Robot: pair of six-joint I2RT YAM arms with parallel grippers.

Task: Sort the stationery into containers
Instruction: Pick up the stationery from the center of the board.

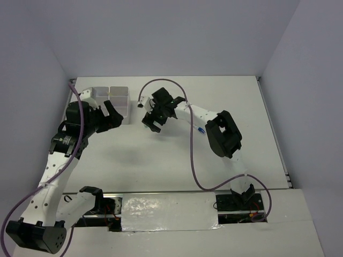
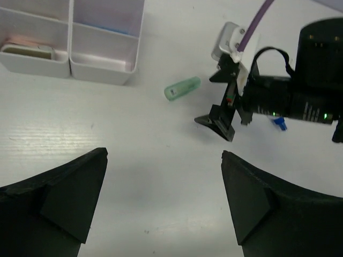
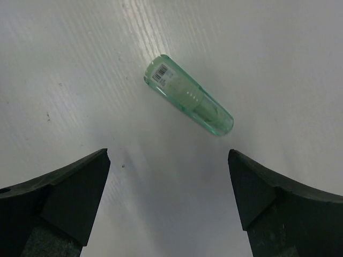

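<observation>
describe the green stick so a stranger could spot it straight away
Start at the white compartment box at the far left of the table. Just right of it, below the open right gripper, a short stick lies on the table. It is translucent green with a barcode label on one end, unlike the blue-tipped piece further right.

The capped stick (image 3: 187,101) is translucent mint green, with a white label of black barcode stripes at its 10 o'clock end. The surface (image 3: 64,64) is white with a faint streaked grain. The left gripper (image 2: 163,156) and right gripper (image 3: 167,155) are matte black. The container block (image 2: 102,67) is milky white, with a pink-beige tint in its 9 o'clock compartment and pale blue beside it. The cable (image 1: 191,150) is purple and the pen tip (image 2: 278,124) is blue.
</observation>
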